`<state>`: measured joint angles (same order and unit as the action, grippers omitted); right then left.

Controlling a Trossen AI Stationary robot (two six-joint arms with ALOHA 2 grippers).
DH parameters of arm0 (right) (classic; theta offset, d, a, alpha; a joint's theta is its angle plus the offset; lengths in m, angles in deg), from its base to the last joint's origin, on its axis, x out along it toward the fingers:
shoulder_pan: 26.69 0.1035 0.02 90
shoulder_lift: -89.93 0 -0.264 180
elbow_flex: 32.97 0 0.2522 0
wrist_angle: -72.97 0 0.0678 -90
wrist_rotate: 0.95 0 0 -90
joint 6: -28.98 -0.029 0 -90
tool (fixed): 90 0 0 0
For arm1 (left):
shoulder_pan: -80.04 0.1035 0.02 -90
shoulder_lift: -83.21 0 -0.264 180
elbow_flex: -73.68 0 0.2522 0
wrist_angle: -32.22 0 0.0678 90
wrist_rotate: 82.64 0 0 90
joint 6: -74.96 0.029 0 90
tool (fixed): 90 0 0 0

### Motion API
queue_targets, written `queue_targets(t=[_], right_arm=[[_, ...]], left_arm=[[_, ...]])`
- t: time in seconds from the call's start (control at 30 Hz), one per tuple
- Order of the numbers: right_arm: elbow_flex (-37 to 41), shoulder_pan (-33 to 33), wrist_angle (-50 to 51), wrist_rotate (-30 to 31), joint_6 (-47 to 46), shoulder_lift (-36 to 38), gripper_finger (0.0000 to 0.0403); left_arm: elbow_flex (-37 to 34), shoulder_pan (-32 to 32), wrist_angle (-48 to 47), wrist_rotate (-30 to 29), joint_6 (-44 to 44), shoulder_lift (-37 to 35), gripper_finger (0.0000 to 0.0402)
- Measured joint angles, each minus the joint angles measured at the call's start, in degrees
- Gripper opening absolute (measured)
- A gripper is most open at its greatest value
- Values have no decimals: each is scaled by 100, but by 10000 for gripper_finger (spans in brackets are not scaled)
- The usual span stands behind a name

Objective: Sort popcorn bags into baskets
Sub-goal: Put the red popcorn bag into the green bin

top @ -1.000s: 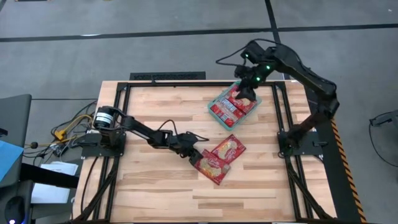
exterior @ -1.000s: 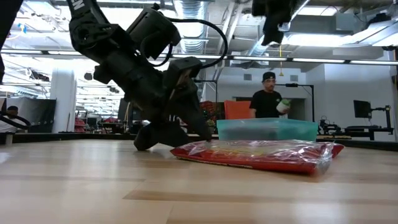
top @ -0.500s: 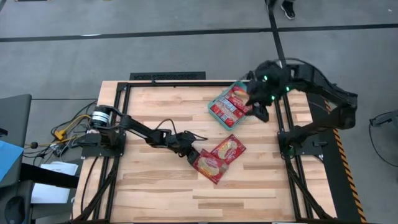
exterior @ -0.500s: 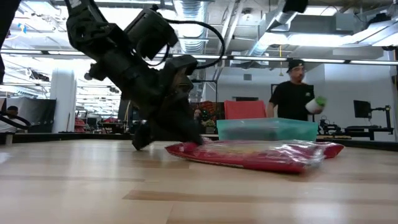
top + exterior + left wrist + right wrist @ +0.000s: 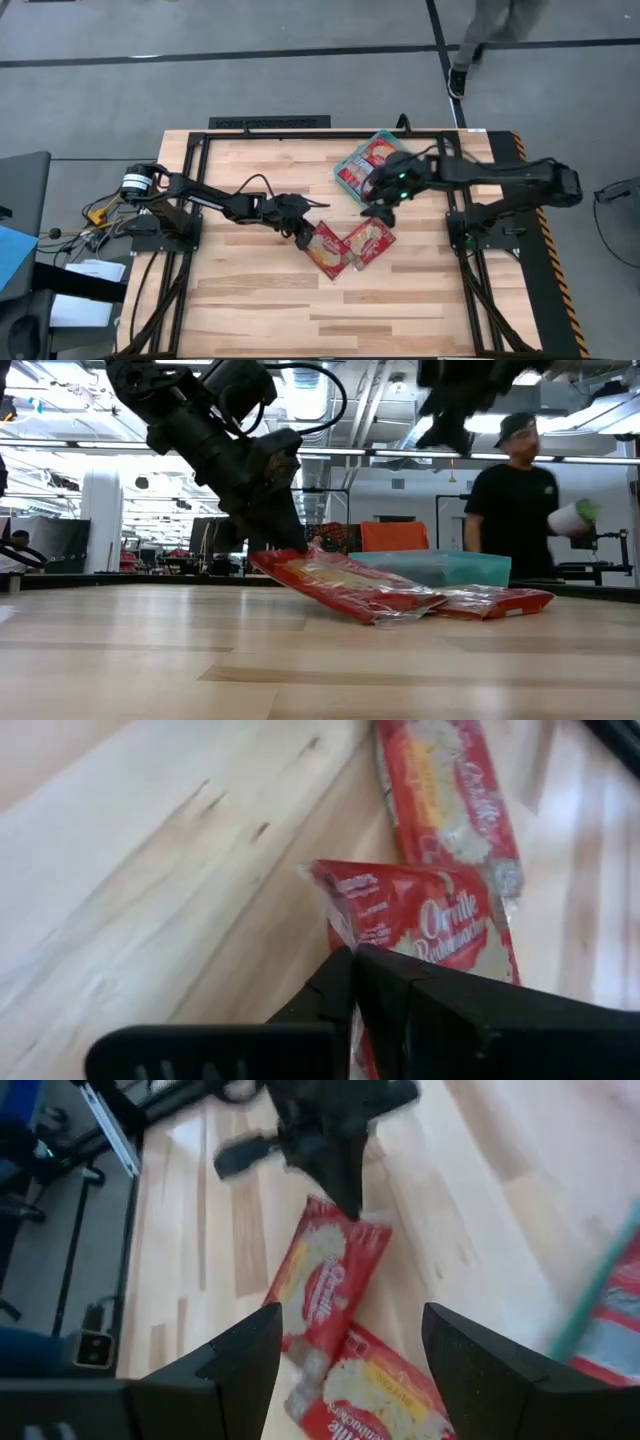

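Two bags are lying on the bench [image 5: 250,290], one [image 5: 328,249] beside the other [image 5: 368,239]. Two more bags [image 5: 365,165] are sitting in the single basket [image 5: 345,182]. Two arms are working, and one person [image 5: 520,500] is standing behind.

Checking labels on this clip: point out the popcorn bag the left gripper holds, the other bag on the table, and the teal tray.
held popcorn bag [image 5: 328,248], high view, printed face
loose popcorn bag [image 5: 367,240], high view, centre panel
teal tray [image 5: 430,568], low view, front wall

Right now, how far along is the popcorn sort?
Done: a few bags sit in the teal tray. In hand: the left gripper is shut on one bag, lifting its end off the table. Left: that bag and the second bag, with the open right gripper above it.
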<state>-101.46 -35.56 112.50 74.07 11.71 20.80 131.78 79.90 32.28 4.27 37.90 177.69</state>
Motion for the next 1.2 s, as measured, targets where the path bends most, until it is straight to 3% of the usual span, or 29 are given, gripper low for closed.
queue_targets(t=[0.17,0.57,1.07,1.2], right_arm=[[244,-49,-893,-111,188,-752,265],[249,-452,-2236,-1384,271,-2454,265],[244,-411,-3457,-2034,211,-3498,264],[204,-309,-3587,-2256,214,-3655,230]], left_arm=[[12,-7,-3,4,200,-89,0],[14,-7,-84,-199,387,-435,0],[13,92,-38,-369,494,-570,0],[13,132,-26,-382,495,-570,0]])
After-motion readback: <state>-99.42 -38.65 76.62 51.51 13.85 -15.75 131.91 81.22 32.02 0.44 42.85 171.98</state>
